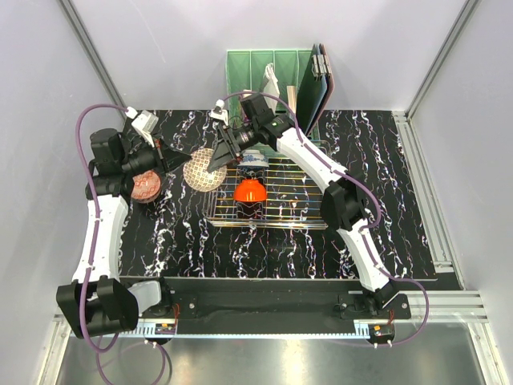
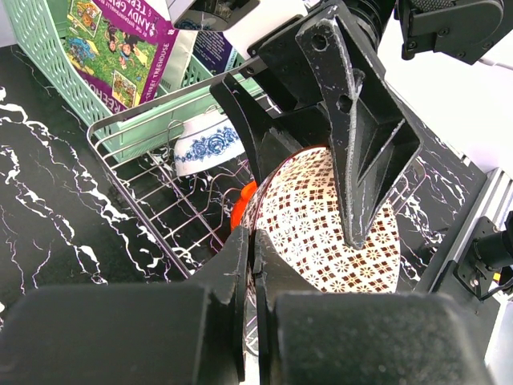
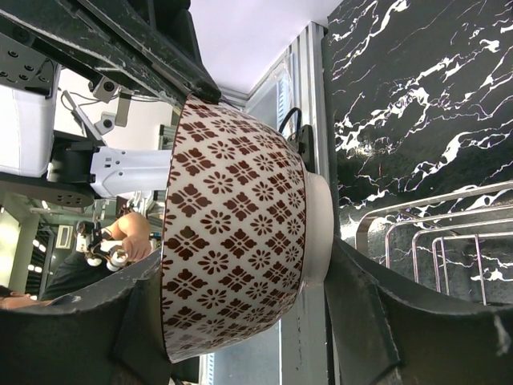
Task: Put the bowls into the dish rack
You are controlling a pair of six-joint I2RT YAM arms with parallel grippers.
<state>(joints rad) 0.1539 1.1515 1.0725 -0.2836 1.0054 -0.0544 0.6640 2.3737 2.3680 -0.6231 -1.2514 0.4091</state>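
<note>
Straddling lattice bowl (image 3: 232, 184), right pincer (image 3: 244, 265)

Black marbled table (image 1: 385, 233), wire dish rack (image 1: 298, 194) at centre, green organizer (image 1: 248, 72) behind, patterned bowl (image 1: 147, 186) left

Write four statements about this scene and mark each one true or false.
The left gripper pinches the lattice bowl by its rim. True.
The dish rack holds no bowls. False: an orange bowl and a white-blue bowl sit in it.
The right gripper has its fingers on either side of the lattice bowl. True.
The green organizer stands between the rack and the arm bases. False: it stands beyond the rack's far side.
</note>
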